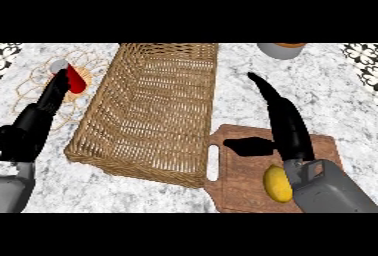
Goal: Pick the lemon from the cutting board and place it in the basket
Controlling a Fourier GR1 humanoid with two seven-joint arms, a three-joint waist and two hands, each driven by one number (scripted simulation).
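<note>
I see lemon [277, 184] on cutting board [247, 172], my right robot hand [284, 120] open above it, basket [151, 110] just left, left robot hand [44, 107] open by doily [37, 85].

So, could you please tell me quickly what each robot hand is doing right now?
Left robot hand: open, fingers straight, holding nothing, at the view's left.
Right robot hand: open, fingers straight, above the cutting board; lemon not held.

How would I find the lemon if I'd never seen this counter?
Look right of the big wicker basket for the brown wooden cutting board. The lemon lies on it, beside the right hand's grey forearm. It is the only yellow oval thing there.
</note>
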